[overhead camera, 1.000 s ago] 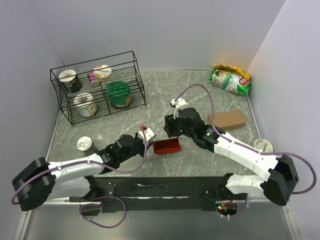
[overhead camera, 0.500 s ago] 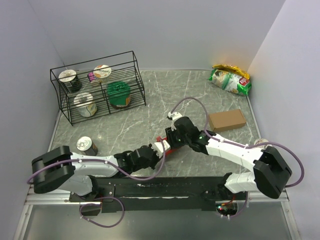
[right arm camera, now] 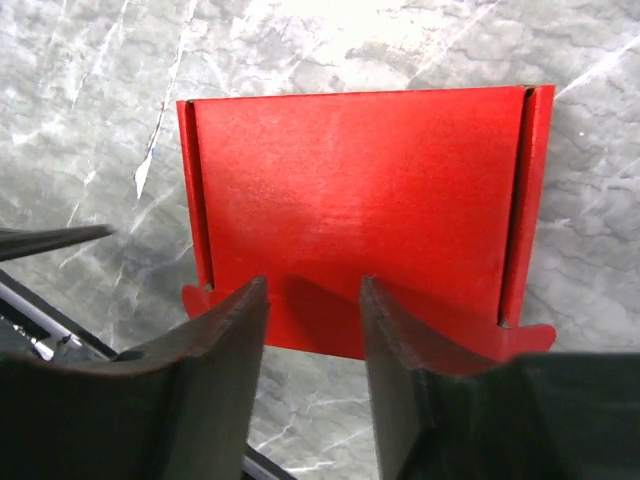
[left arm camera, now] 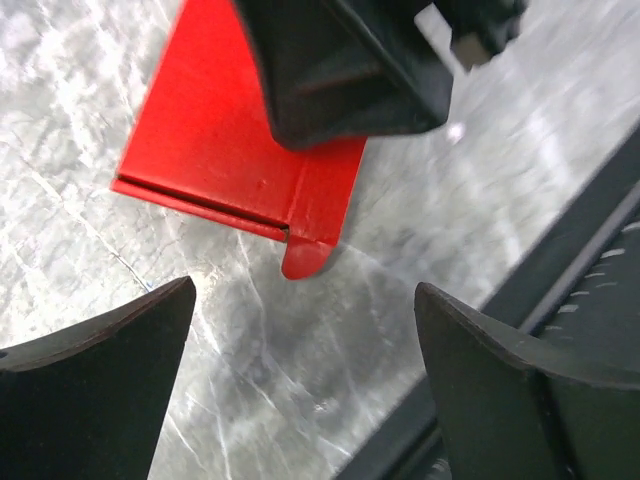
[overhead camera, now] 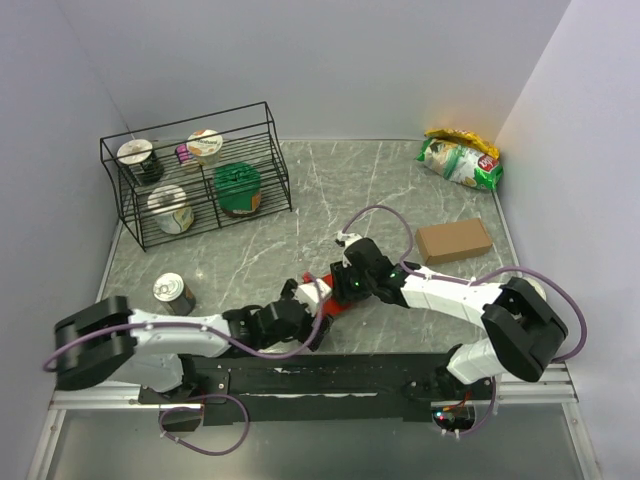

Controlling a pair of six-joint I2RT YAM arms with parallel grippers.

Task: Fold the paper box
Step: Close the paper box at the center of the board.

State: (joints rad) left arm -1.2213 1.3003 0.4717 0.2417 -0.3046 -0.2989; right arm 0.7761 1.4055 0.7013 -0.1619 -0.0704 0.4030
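The paper box (right arm camera: 360, 190) lies flat on the grey counter (overhead camera: 380, 190) near its front edge, between the two arms. Its side flaps are creased up and a rounded tab sticks out at each near corner. A second ago it sat in plain sight from above as a small red tray. Now the overhead view shows only slivers of red, because both wrists have closed in over it. The left arm (overhead camera: 170, 325) then lay stretched out to the left with its tip at the box's left end. It has since swung in along the front rail. The left fingers (left arm camera: 100, 385), clenched earlier, are now spread wide and released, holding nothing. They sit just short of the box's near corner, with bare counter between them. The right arm (overhead camera: 450, 295) has dropped from behind the box and folded in closer. The right fingers (right arm camera: 210, 380) stand partly apart over the box's near edge, with the flat card showing in the gap and nothing pinched between them. The wire rack (overhead camera: 185, 122) of tubs, the tin can (overhead camera: 172, 292), the brown box (overhead camera: 453, 241) and the snack bag (overhead camera: 460, 160) are where they were.
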